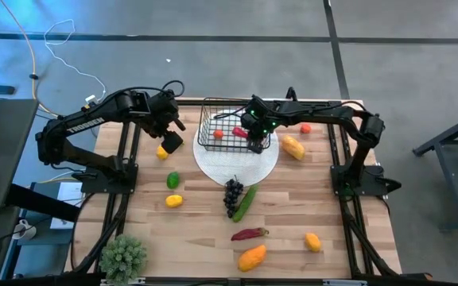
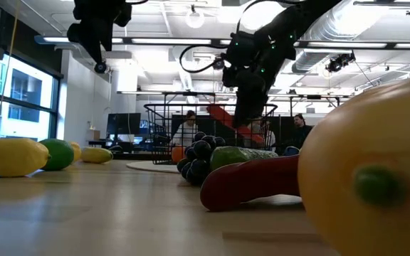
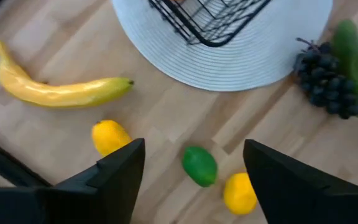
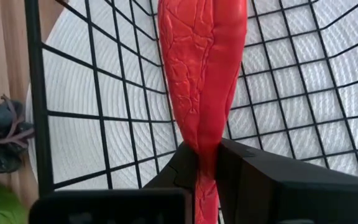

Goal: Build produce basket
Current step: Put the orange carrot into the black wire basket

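The black wire basket (image 1: 227, 121) stands on a round white plate (image 1: 237, 159) at the table's far middle, with a tomato (image 1: 218, 133) inside. My right gripper (image 1: 254, 133) is over the basket, shut on a red chilli (image 4: 201, 74). My left gripper (image 1: 170, 131) is open and empty, above the table left of the basket. Below it lie a banana (image 3: 61, 87), a lemon (image 1: 163, 151) and a lime (image 1: 172, 180). Grapes (image 1: 233, 195), a cucumber (image 1: 246, 202), a dark red chilli (image 1: 250, 233) and a mango (image 1: 252, 257) lie nearer. My right gripper pinches the red chilli's narrow end (image 4: 205, 163) between its two fingers. The fingers slant down from the table's right side and cross the chilli. The chilli sticks out sideways from the fingertips, slanting, inside the basket's walls (image 2: 226, 117). I cannot tell whether its free end touches the mesh.
An orange mango (image 1: 293, 147) and a tomato (image 1: 305, 128) lie right of the plate. Lemons lie at the left (image 1: 174, 201) and the near right (image 1: 313, 241). A green potted plant (image 1: 123, 257) stands at the near left corner. People sit in the room beyond.
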